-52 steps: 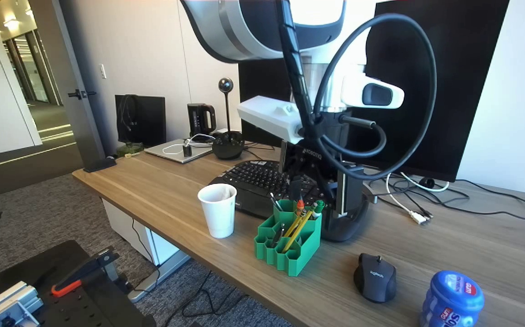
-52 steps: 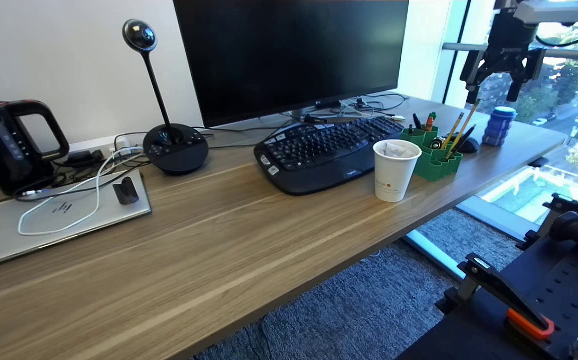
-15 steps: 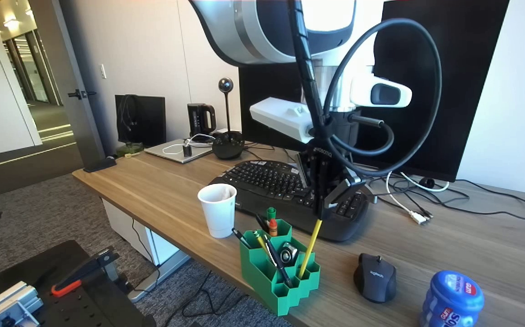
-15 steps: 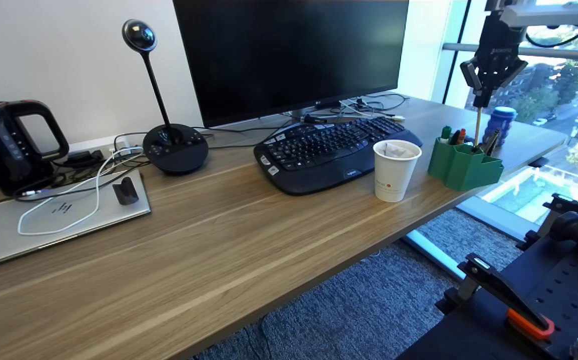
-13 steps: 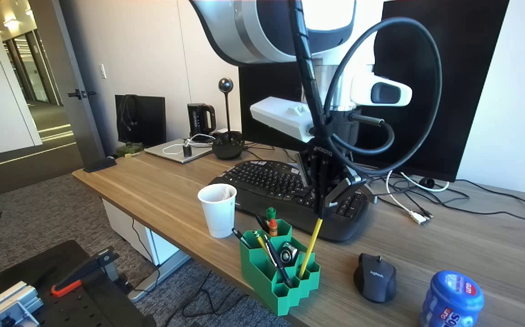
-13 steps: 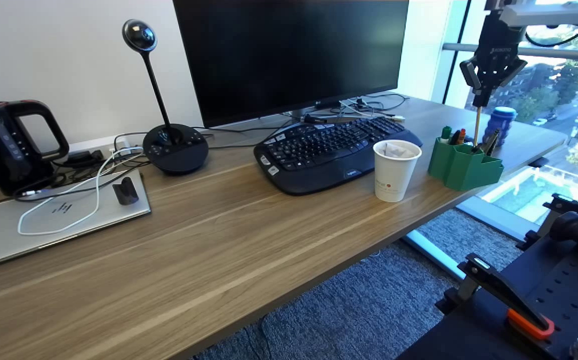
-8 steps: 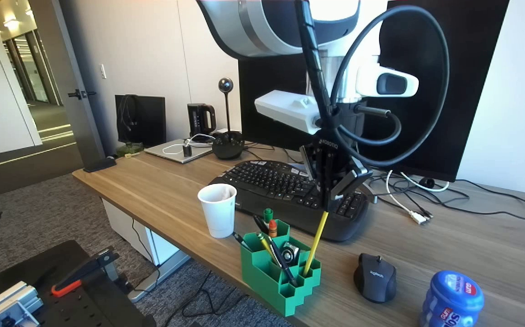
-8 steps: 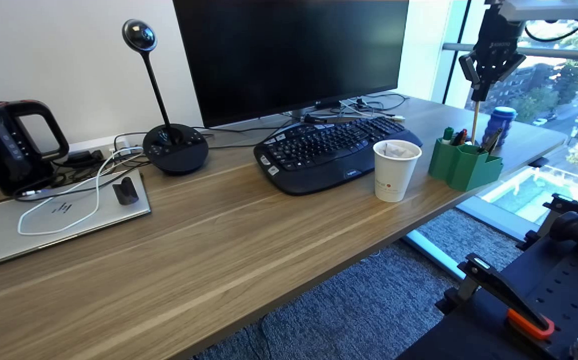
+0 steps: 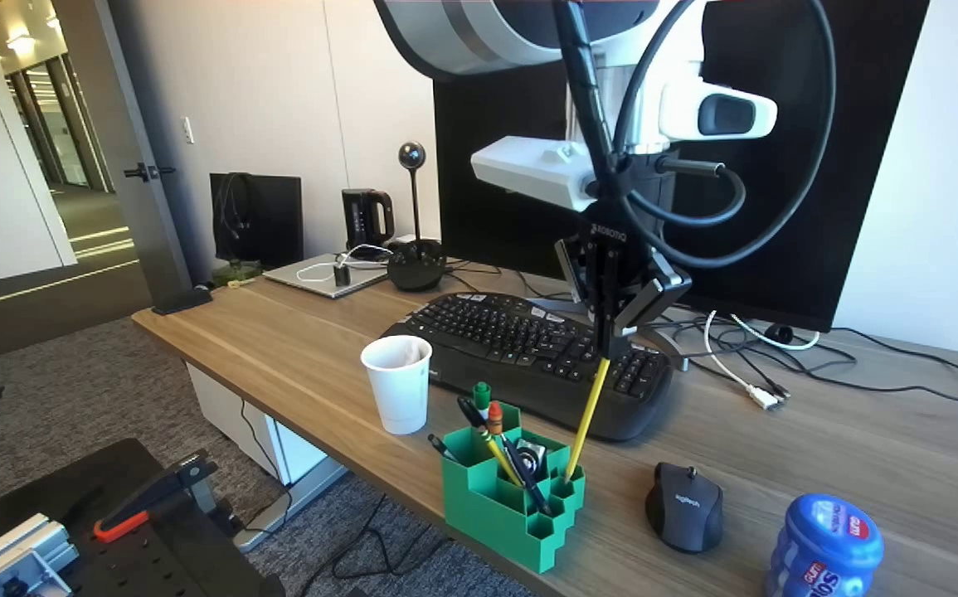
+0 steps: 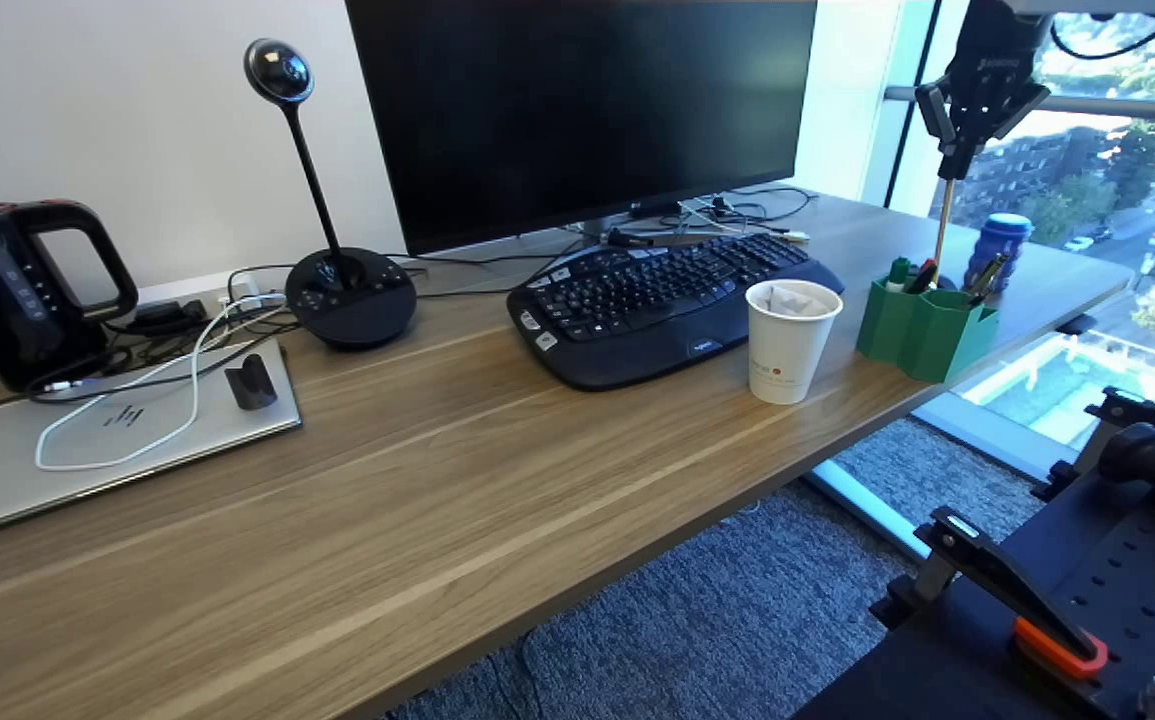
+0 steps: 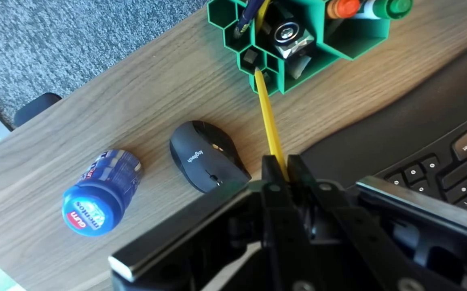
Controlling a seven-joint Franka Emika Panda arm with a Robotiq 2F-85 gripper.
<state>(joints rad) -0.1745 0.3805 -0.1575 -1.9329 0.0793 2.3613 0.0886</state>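
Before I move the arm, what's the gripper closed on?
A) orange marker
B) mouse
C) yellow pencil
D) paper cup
C: in the wrist view a yellow pencil is pinched in the gripper, its pointed end sticking out.

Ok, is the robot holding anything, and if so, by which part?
A long, thin yellow pencil, pinched by its upper part between the jaws, slanting down toward the green plastic honeycomb-celled pen holder. The pencil's top is hidden.
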